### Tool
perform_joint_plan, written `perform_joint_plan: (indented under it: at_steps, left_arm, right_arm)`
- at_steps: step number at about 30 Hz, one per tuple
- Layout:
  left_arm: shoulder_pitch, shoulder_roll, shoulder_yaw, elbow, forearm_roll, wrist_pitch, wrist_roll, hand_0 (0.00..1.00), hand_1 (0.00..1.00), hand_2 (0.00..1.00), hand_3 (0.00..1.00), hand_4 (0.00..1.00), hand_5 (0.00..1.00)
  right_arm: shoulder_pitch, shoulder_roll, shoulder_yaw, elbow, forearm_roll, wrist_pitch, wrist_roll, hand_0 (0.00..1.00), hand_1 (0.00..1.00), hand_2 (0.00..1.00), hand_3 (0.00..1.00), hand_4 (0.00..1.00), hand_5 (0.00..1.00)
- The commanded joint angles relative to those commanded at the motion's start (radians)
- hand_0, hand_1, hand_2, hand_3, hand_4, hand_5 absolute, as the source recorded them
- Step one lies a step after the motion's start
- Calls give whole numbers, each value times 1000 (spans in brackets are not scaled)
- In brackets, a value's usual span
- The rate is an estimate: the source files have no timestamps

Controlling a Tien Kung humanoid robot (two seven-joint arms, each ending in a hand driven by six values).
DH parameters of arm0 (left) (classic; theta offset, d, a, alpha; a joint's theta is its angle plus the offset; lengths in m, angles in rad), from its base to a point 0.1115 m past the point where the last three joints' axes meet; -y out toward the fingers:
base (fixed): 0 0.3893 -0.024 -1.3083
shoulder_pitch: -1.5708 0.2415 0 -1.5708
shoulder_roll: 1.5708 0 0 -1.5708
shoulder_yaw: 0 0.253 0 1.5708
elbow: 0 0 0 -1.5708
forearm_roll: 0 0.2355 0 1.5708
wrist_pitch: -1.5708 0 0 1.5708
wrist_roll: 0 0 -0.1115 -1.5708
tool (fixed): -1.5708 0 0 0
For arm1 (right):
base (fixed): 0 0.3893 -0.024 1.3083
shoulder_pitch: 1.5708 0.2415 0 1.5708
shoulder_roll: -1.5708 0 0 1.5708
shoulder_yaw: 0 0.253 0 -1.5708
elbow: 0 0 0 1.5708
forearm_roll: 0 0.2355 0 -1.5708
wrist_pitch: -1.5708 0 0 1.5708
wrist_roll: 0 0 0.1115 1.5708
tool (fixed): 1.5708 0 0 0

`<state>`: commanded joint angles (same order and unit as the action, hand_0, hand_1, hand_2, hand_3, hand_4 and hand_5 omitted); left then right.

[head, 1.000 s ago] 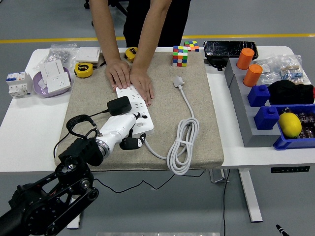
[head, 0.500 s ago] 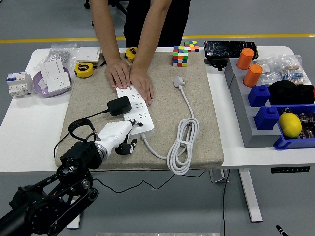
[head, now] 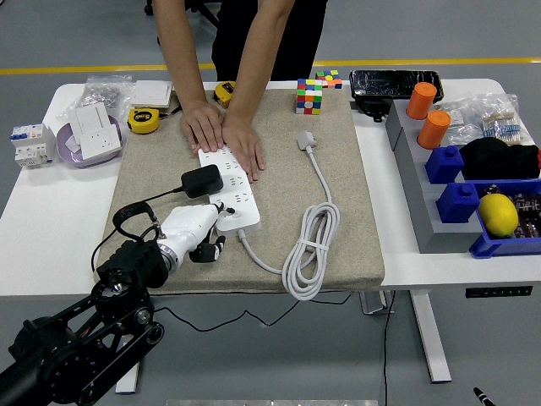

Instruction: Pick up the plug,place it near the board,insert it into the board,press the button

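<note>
A white power board (head: 233, 197) lies slantwise on the beige mat (head: 347, 178). A black plug (head: 203, 180) sits in a socket near its middle, and its black cord loops off to the left. My left hand (head: 207, 249), white with black fingers, rests at the board's near end, fingers curled and holding nothing; one fingertip seems to touch that end. A person at the far side presses both hands (head: 226, 134) flat on the board's far end. The board's white cable (head: 311, 245) lies coiled to the right, ending in a white plug (head: 307, 140).
A colour cube (head: 308, 96) stands at the mat's far edge. A yellow tape measure (head: 144, 120) and a purple bowl (head: 66, 149) holding a socket lie at the left. At the right are a grey rack (head: 420, 199) with orange cylinders and a blue bin (head: 507, 245) holding a lemon.
My left hand drew back to the left along the board's near end and its fingers tucked under. The board's near end and the cable coil shifted slightly left.
</note>
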<state>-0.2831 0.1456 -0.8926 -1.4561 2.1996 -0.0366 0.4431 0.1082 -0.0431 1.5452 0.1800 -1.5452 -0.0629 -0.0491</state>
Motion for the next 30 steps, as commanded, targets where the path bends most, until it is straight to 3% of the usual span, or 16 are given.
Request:
perform_joint_plan:
  at_steps: [4, 5, 10, 11, 16, 17, 22, 23, 28, 29, 30]
  left_arm:
    - [25, 2, -39, -68, -35, 72, -87, 204, 39, 163, 648, 445, 7]
    - [35, 1, -49, -85, -60, 92, -114, 280, 144, 241, 638, 615, 147]
    - [78, -9, -78, -123, -222, 192, -252, 280, 144, 241, 638, 615, 147]
    - [86, -12, -81, -125, -266, 211, -280, 721, 676, 606, 711, 791, 178]
    - [127, -18, -100, -123, -462, 248, -360, 721, 676, 606, 711, 791, 178]
    - [135, -18, -105, -122, -504, 254, -369, 890, 981, 941, 906, 877, 255]
    - [150, -17, -114, -115, -563, 245, -374, 890, 981, 941, 906, 877, 255]
    - [151, -18, -114, -113, -563, 239, -375, 998, 998, 998, 928, 934, 291]
    - [155, -24, -113, -100, -572, 229, -385, 998, 998, 998, 928, 934, 291]
    - [155, -25, -113, -97, -570, 229, -384, 899, 957, 925, 941, 937, 298]
    - [155, -26, -114, -93, -565, 229, -379, 899, 957, 925, 941, 937, 298]
  right_arm:
    - [0, 0, 1, 0, 1, 0, 0, 802, 736, 728, 755, 998, 998]
    - [0, 1, 1, 0, 1, -1, 0, 802, 735, 728, 755, 998, 998]
    - [-3, 2, 3, 0, 0, 0, -1, 802, 735, 728, 755, 998, 998]
    - [-2, 2, 3, 0, 0, 0, -1, 802, 736, 728, 755, 998, 998]
    - [1, 2, -1, 0, 4, 0, 1, 802, 736, 728, 755, 998, 998]
    - [1, 2, 0, 0, 4, -1, 1, 802, 736, 728, 755, 998, 998]
    - [-3, 2, 6, 0, -3, 0, -1, 802, 736, 728, 755, 998, 998]
    - [-3, 3, 6, 0, -3, 0, -1, 802, 735, 728, 755, 998, 998]
    - [-5, 4, 3, 0, -2, 1, 0, 802, 735, 728, 755, 998, 998]
    - [-4, 4, 2, 0, -2, 1, 0, 802, 735, 728, 755, 998, 998]
    - [-4, 4, 2, 0, -2, 1, 0, 802, 735, 728, 755, 998, 998]
